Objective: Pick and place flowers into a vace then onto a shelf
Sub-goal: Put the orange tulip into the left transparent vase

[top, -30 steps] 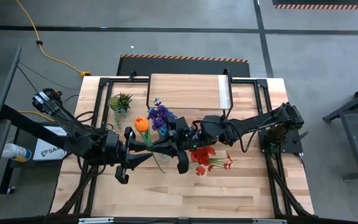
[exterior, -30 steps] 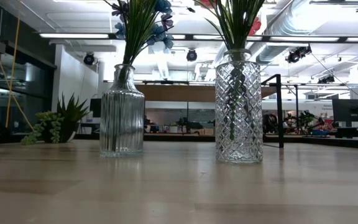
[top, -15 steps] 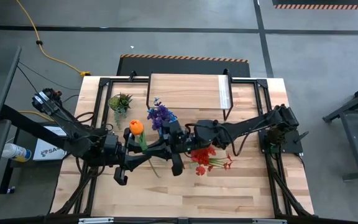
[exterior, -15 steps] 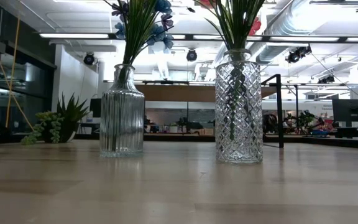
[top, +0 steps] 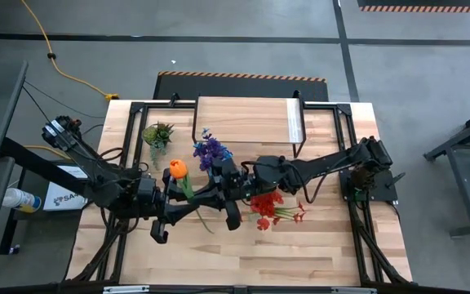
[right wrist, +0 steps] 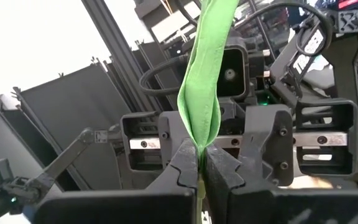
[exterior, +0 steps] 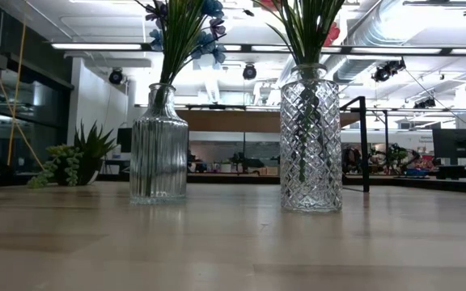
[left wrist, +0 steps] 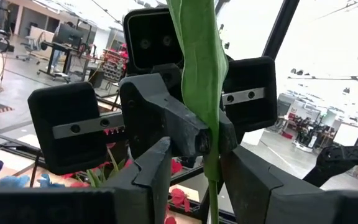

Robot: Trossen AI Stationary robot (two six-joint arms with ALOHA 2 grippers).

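Overhead, two dark robot arms meet nose to nose above the middle of a plank table [top: 317, 245], sharing one artificial flower. The orange flower [top: 177, 168] has its bloom toward the far left and its thin green stem running diagonally toward the near right, held off the table. The right gripper [top: 205, 197] is pinched tight on the stem's leaf, fingers [right wrist: 188, 163] pressed together on it. The left gripper [top: 194, 205] faces it from the opposite side, its fingers [left wrist: 157, 165] partly apart around the same stem; whether they press on it cannot be told. Purple and blue flowers [top: 210, 151] stand upright in a ribbed glass vase [exterior: 158, 145], red flowers [top: 269, 208] in a diamond-cut vase [exterior: 310, 139] beside it. The light-wood shelf [top: 247, 121] sits at the table's far edge, a small potted plant [top: 157, 132] to its left.
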